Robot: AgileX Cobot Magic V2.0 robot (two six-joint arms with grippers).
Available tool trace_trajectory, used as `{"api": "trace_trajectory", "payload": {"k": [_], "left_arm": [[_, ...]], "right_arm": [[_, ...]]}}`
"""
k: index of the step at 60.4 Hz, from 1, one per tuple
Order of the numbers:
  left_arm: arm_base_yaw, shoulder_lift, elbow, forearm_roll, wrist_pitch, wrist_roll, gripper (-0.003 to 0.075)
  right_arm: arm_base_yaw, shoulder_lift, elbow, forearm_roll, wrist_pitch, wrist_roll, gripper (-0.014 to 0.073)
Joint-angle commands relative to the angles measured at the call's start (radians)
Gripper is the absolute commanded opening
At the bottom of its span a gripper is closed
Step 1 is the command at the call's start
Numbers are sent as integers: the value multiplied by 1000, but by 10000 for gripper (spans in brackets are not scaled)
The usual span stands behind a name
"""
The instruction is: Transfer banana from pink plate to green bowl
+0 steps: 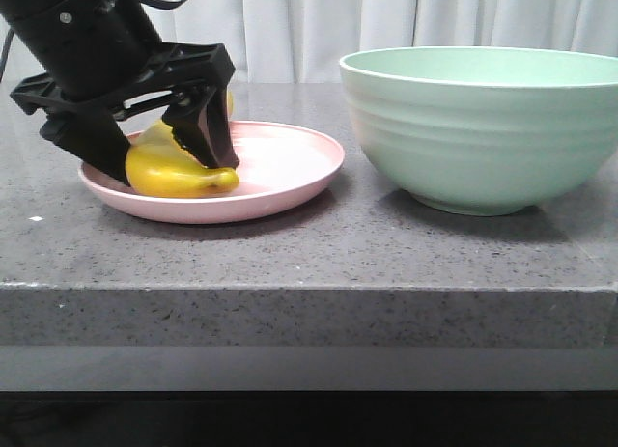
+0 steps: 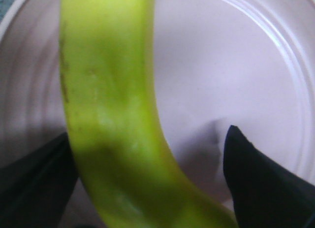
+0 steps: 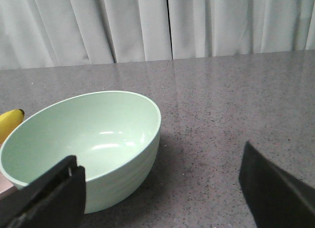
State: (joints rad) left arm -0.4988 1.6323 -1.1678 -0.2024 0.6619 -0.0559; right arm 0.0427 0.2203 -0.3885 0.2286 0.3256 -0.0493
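Your left fingers (image 1: 159, 148) are down on the pink plate (image 1: 280, 191), spread apart and straddling the banana (image 1: 174, 172), one finger on each side of it. In the left wrist view the banana (image 2: 113, 129) runs between the two dark fingertips (image 2: 261, 183), with a clear gap of bare plate (image 2: 236, 70) between the fruit and the fingertip on one side, so you are around it but not clamped on it. On the other side, whether the finger touches the skin cannot be told.

You can see the banana lying on the left part of the plate, resting on the plate surface, its curved yellow body facing the near edge of the table (image 1: 309, 264).

Your right fingers (image 3: 162, 188) are spread wide and hold nothing, hanging over bare table (image 3: 236, 105) just beside the green bowl (image 3: 88, 144).

You have the bowl (image 1: 488, 128) standing upright to the right of the plate, close to it but not touching. Far behind everything hangs a pale curtain (image 1: 386, 17).
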Motion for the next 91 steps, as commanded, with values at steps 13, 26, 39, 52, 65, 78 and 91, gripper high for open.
{"api": "trace_trajectory", "payload": {"k": [13,26,39,52,65,78,91], "left_arm": [[-5,-25,-30,6,-82,-10,342],[4,-27,-44,9,-159,-10,232],[4,-104,-110,17,-126,-10,144],[-86,-276,-125,10,-99,8,132],[-259,-400,-125,8,-92,8,132],[-367,-415,-125,8,-55,8,132],[-379,-415,-125,8,-50,8,132]], "right_arm": [[-4,19,-39,6,-71,-7,643],[-4,19,-39,6,-71,-7,643],[-2,21,-41,12,-50,-7,643],[5,106,-104,245,11,-7,643],[100,271,-224,570,23,-110,643],[238,440,-325,834,12,-313,643],[350,593,-423,1032,-16,-513,643]]}}
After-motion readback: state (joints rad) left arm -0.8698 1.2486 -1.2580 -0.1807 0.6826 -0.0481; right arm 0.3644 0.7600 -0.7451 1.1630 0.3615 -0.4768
